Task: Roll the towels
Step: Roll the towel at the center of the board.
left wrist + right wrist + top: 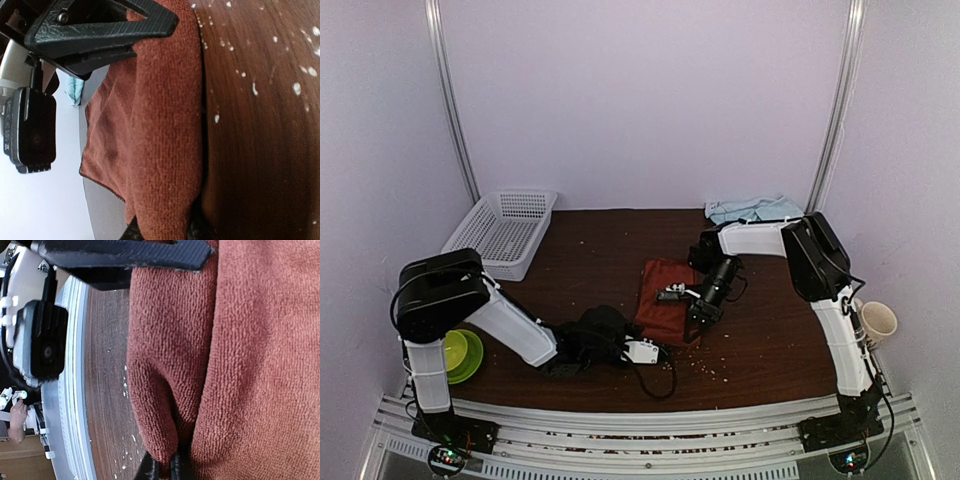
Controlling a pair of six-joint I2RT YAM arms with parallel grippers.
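Where it folds, nubbly rust-red towel (240, 365), wood table (260, 150)

In the middle of the bench (600, 260) lies one towel (665, 300), with a second towel (755, 208) far right, a basket (505, 232) far left, a bowl (460, 355) near left and a cup (877, 322) beside its right edge.

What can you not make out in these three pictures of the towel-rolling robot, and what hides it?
- Top view: the middle of the rust-red towel, under the right pincer.
- Top view: the near edge of the light-blue towel, behind the right arm.
- Left wrist view: whether the left pincer grips the towel; its lower finger is cut off by the bottom edge.
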